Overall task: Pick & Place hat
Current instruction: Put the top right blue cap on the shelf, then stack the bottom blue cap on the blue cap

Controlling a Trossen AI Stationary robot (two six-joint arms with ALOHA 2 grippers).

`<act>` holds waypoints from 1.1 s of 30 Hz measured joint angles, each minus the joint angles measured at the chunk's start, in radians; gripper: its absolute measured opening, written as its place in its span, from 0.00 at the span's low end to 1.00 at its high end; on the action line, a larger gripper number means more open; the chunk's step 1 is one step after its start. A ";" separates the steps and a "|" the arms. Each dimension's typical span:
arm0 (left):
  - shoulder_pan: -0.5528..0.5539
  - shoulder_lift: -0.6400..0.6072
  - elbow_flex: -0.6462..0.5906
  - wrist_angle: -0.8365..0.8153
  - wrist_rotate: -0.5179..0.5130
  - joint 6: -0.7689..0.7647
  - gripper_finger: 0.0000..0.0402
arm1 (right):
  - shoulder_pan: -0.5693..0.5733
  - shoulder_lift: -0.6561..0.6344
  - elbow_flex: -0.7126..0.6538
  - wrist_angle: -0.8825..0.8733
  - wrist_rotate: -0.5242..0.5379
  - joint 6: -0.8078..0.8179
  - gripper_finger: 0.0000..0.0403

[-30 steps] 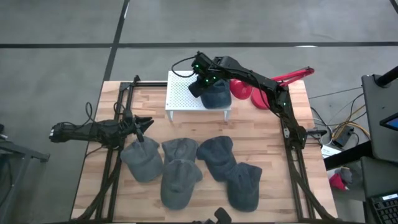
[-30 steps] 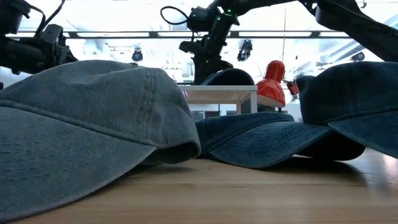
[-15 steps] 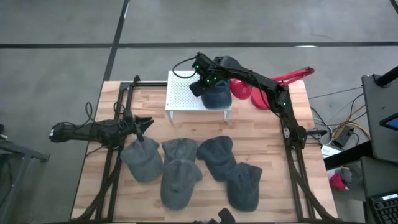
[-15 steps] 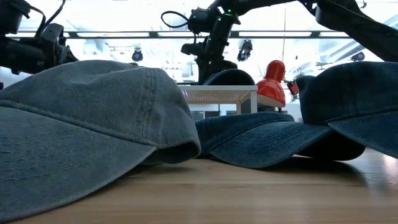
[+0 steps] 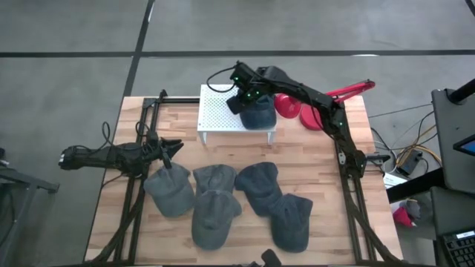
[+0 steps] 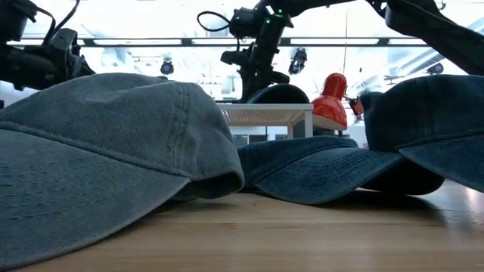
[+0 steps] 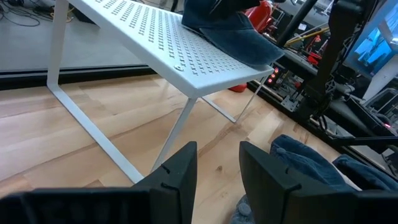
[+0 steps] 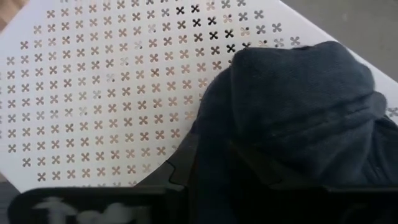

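Note:
A dark blue hat (image 5: 259,113) lies on the right end of a white perforated stand (image 5: 221,111) at the table's far side; it also shows in the low view (image 6: 281,93) and the right wrist view (image 8: 298,106). My right gripper (image 5: 243,99) is at the hat's left edge, over the stand, shut on the hat's cloth (image 8: 214,174). My left gripper (image 5: 174,146) waits at the table's left, open and empty (image 7: 217,168), pointing at the stand (image 7: 186,50). My right gripper has the hat's edge (image 8: 214,134) between its two fingers, at the side of the hat toward the table's left. The fingers slant down from above. The hat rests on the stand's top; one layer or several, I cannot tell.
Several more grey and blue hats lie in a cluster on the near half of the table (image 5: 169,189) (image 5: 260,185) (image 5: 291,221). A red lamp-like object (image 5: 289,106) stands right of the stand. Bare wood lies between the stand and the hats.
My right gripper has hardly moved over the stand. The hat stays on the stand.

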 joint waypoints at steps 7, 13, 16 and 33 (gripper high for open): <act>0.000 0.000 0.000 0.000 0.000 0.000 0.30 | -0.002 -0.042 0.000 0.000 0.011 0.011 0.18; 0.000 0.000 0.000 0.000 0.000 0.000 0.30 | 0.002 -0.070 0.000 -0.004 0.025 0.016 0.20; 0.000 0.000 0.000 0.000 0.000 0.000 0.30 | 0.020 -0.100 0.000 -0.020 0.019 0.019 0.20; 0.000 0.000 0.000 0.000 0.000 0.000 0.30 | 0.393 -0.345 -0.048 -0.345 0.030 0.501 0.15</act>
